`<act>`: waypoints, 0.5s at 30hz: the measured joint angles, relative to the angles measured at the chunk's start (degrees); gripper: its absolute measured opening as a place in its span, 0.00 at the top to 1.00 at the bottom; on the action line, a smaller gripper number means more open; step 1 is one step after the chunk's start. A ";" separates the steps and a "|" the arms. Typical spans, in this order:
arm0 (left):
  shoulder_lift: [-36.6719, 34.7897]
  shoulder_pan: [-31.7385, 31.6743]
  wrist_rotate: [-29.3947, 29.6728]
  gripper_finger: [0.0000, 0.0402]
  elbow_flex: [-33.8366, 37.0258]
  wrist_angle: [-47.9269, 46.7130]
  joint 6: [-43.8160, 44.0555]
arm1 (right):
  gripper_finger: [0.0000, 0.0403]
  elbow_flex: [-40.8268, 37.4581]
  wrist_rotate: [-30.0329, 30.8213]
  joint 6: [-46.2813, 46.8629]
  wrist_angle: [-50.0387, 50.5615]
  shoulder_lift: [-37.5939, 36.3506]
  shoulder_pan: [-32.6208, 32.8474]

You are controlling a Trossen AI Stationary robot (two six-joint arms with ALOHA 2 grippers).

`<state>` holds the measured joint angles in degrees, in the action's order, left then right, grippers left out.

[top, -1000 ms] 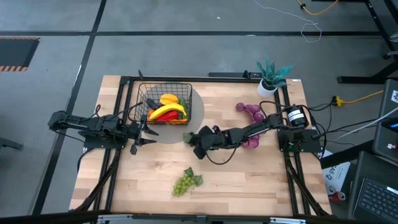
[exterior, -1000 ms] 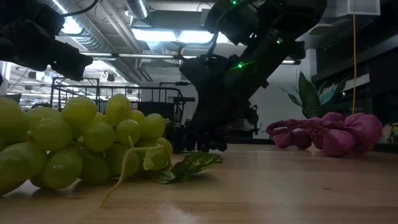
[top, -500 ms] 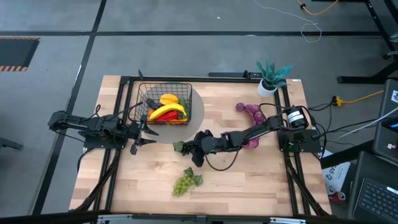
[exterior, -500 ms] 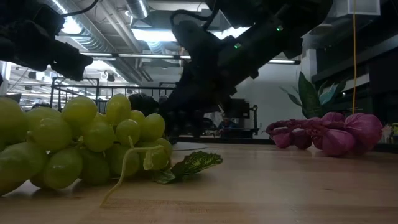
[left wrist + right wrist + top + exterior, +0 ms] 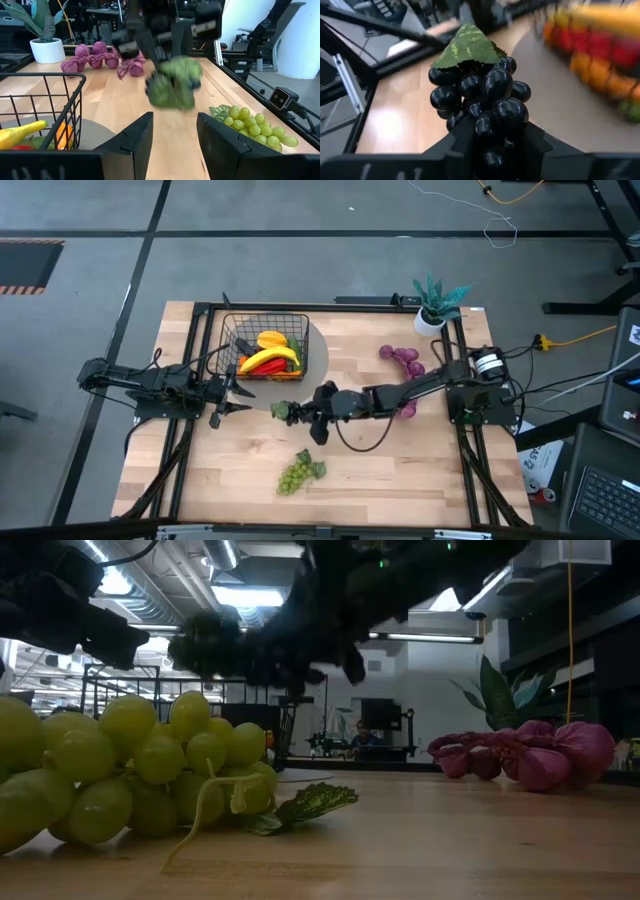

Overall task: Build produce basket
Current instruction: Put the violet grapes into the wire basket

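Note:
The black wire basket (image 5: 262,330) stands at the table's far left with a yellow banana (image 5: 272,356), red chili and other produce in it. My right gripper (image 5: 298,415) is shut on a bunch of dark grapes (image 5: 482,100) with a green leaf (image 5: 466,46), in the air just near-side of the basket. A bunch of green grapes (image 5: 299,472) lies on the table nearer the front. Purple string produce (image 5: 402,360) lies at the far right. My left gripper (image 5: 175,142) waits open at the table's left, level, pointing toward the lifted bunch (image 5: 172,85). My right gripper pinches the dark bunch between its two fingers (image 5: 532,145), at the bunch's end away from the leaf (image 5: 487,150). The fingers come from the table's right, slanting a little down. The bunch sticks out ahead of the fingers, leaf end foremost, lifted clear of the table (image 5: 215,640).
A teal potted plant in a white pot (image 5: 433,308) stands at the far right corner. A pale round mat (image 5: 318,370) lies under the basket. Black rails (image 5: 190,420) run along the table's left and right sides. Bare wood spreads across the middle and front.
My right gripper has risen from the table with the dark grapes and tipped up toward level, drifting a little toward the table's left. The bunch, which lay on the table, now hangs clear above it.

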<state>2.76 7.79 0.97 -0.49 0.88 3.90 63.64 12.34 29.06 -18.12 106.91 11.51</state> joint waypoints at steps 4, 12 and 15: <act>0.00 0.00 0.01 0.63 0.00 0.00 0.00 | 0.75 0.02 5.05 -4.20 -0.26 -2.80 0.00; 0.00 0.00 0.00 0.63 0.00 0.00 0.00 | 0.75 0.02 14.03 -11.44 -5.38 -3.74 -0.76; 0.00 0.00 0.00 0.63 0.00 0.00 0.00 | 0.75 0.00 14.14 -11.83 -6.16 -3.74 -1.62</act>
<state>2.76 7.79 0.97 -0.49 0.88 3.90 63.64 26.48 17.23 -24.27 103.18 9.89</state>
